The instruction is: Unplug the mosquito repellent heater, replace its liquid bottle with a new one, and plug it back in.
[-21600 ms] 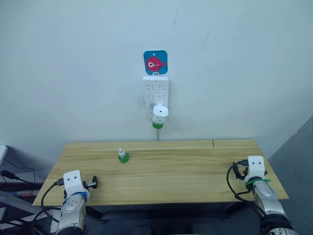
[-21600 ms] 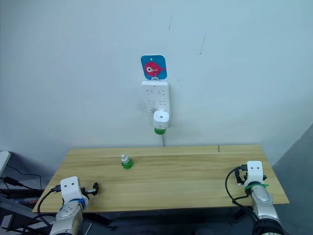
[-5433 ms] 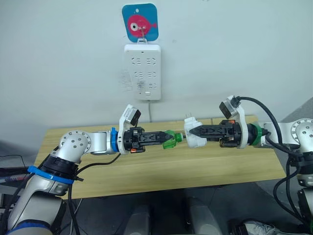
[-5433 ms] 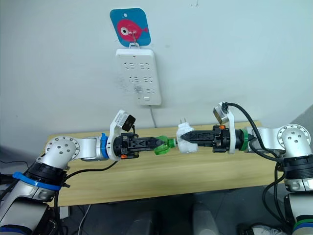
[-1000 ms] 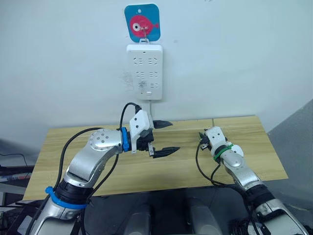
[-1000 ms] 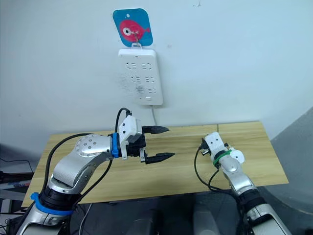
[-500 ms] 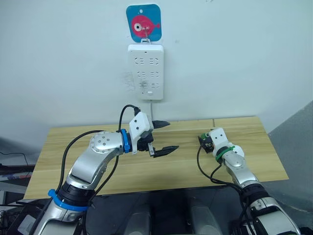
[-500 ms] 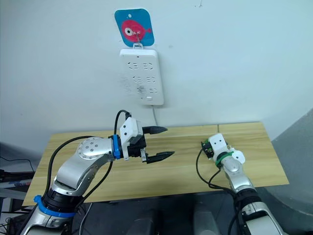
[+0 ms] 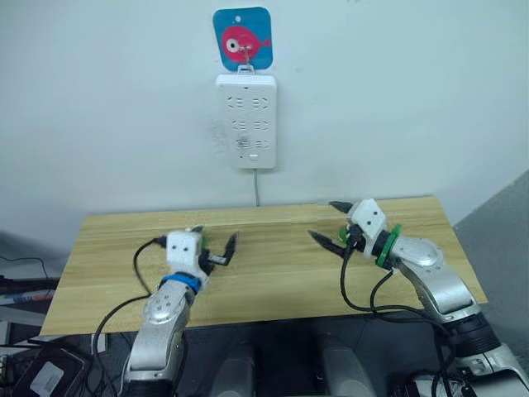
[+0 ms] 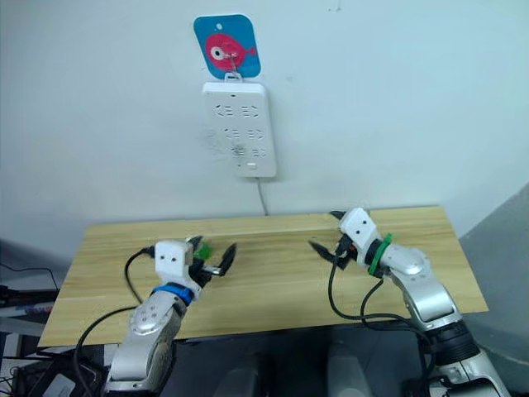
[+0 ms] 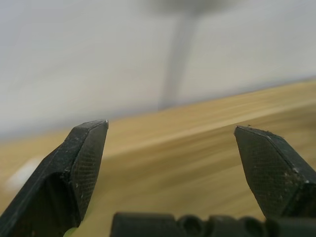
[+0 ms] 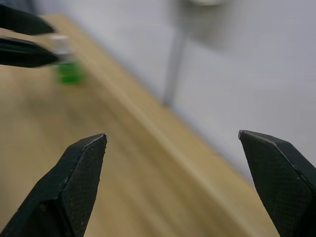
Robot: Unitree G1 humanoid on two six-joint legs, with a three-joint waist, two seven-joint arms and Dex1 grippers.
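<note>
Left eye view: the power strip on the far wall, under the fish sticker, has every socket bare. So unplugging looks done, imo. Plugging back in is def still left.

My left claw hangs low over the near-left part of the table. Its fingers are spread wide w/ nothing between them; the left wrist view has just wood and wall in the gap. My right claw hangs over the right-centre of the table, pointing left. It's also wide apart and empty.

One green bottle stands upright on the table just beside my left claw, on its far side. In the right wrist view it sits right below my left fingertips, not gripped. Can't tell if it's the spent one or the fresh one.

The mosquito repellent heater: neither claw has it and it's not on the strip. Where it lies now I can't tell (a pale blur at the edge of the left wrist view, by my left finger, might be it, but that's a guess).

So, as I judge it:
- Step 1 done.
- Bottle swap: status unclear, since I can't tell whether a bottle is fitted in the unit.
- Re-plug not done.

Next I'd need to find the unit, grip it w/ prongs facing the wall, and line it up w/ a free socket.
</note>
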